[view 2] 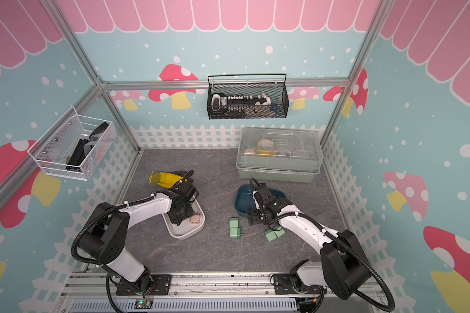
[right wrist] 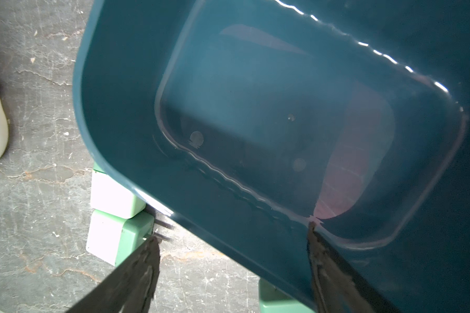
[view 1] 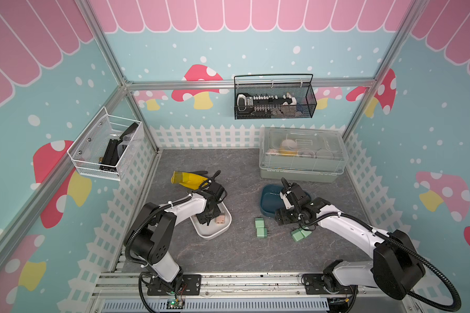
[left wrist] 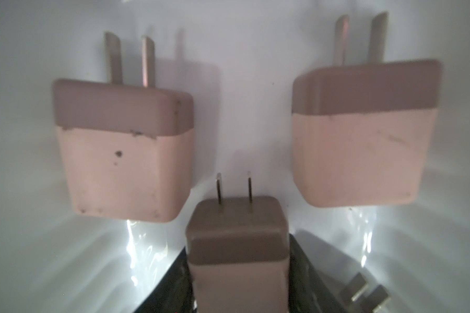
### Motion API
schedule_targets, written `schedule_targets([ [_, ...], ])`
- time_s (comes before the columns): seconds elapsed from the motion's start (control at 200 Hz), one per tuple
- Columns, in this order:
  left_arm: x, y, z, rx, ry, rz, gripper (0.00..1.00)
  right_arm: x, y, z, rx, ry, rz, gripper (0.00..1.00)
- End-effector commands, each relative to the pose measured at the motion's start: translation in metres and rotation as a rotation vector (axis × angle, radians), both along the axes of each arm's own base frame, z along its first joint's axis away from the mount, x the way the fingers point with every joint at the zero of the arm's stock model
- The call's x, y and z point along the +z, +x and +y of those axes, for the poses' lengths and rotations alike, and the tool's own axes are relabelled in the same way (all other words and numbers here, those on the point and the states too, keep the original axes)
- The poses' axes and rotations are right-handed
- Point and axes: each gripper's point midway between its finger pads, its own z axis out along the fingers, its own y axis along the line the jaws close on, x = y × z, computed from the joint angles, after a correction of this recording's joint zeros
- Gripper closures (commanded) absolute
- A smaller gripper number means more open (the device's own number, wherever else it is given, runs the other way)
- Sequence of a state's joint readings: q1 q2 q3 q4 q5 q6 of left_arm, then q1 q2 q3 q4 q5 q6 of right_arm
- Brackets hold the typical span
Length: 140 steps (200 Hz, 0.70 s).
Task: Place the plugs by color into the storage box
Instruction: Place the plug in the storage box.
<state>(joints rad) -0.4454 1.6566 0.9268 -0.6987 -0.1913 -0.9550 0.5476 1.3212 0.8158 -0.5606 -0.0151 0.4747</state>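
The white tray (view 1: 215,234) (view 2: 185,235) holds peach-pink plugs. Two of them (left wrist: 125,151) (left wrist: 364,135) lie on its floor, and the prongs of another (left wrist: 364,295) show at the edge. My left gripper (view 1: 208,216) (left wrist: 238,257) reaches down into this tray. A pink plug (left wrist: 236,238) stands between its fingers, which flank it closely; whether they still press on it is unclear. My right gripper (view 1: 282,216) (right wrist: 232,233) hangs open and empty over the near rim of the teal tray (view 1: 269,197) (right wrist: 255,94). Several mint-green plugs (view 1: 261,233) (view 1: 296,235) (right wrist: 114,238) lie on the floor nearby.
A yellow and black object (view 1: 187,178) lies behind the white tray. A clear-lidded grey-green bin (view 1: 301,154) stands at the back right. A black mesh basket (view 1: 274,97) hangs on the rear wall and a white one (view 1: 106,149) on the left wall.
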Motion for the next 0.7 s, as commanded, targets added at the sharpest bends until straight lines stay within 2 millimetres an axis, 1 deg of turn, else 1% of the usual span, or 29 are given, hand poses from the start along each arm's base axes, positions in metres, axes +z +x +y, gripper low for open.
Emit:
schedule_targets([
  [0.0, -0.012, -0.034, 0.015, 0.008, 0.059, 0.121, 0.45, 0.031, 0.006, -0.001, -0.005, 0.024, -0.085, 0.18],
  [0.06, -0.004, -0.036, 0.014, 0.003, 0.058, 0.115, 0.41, 0.046, 0.01, -0.001, -0.015, 0.053, -0.14, 0.18],
  [0.1, 0.002, -0.037, 0.014, -0.001, 0.061, 0.111, 0.38, 0.053, 0.011, 0.0, -0.018, 0.065, -0.155, 0.18],
  [0.165, 0.017, -0.036, 0.013, -0.014, 0.069, 0.092, 0.34, 0.056, 0.009, 0.003, -0.01, 0.075, -0.138, 0.18],
  [0.25, 0.042, -0.031, 0.008, -0.038, 0.07, 0.046, 0.31, 0.056, 0.003, 0.009, 0.013, 0.088, -0.103, 0.18],
  [0.295, 0.055, -0.028, 0.005, -0.051, 0.062, 0.022, 0.3, 0.058, -0.002, 0.016, 0.031, 0.098, -0.103, 0.18],
  [0.39, 0.079, -0.018, -0.007, -0.083, 0.014, -0.027, 0.29, 0.066, -0.013, 0.04, 0.077, 0.108, -0.114, 0.19],
  [0.43, 0.088, -0.013, -0.013, -0.105, -0.005, -0.044, 0.28, 0.066, -0.018, 0.049, 0.1, 0.093, -0.103, 0.18],
  [0.465, 0.096, -0.008, -0.018, -0.121, -0.014, -0.062, 0.27, 0.064, -0.019, 0.052, 0.099, 0.078, -0.089, 0.18],
  [0.535, 0.109, 0.002, -0.03, -0.165, -0.026, -0.087, 0.26, 0.06, -0.014, 0.049, 0.049, 0.06, -0.087, 0.18],
  [0.6, 0.117, 0.012, -0.041, -0.204, -0.028, -0.105, 0.26, 0.065, -0.003, 0.045, -0.012, 0.061, -0.115, 0.16],
  [0.645, 0.12, 0.016, -0.047, -0.225, -0.028, -0.111, 0.26, 0.069, 0.007, 0.048, -0.039, 0.075, -0.118, 0.16],
  [0.695, 0.12, 0.02, -0.052, -0.237, -0.033, -0.107, 0.26, 0.068, 0.02, 0.058, -0.046, 0.085, -0.093, 0.16],
])
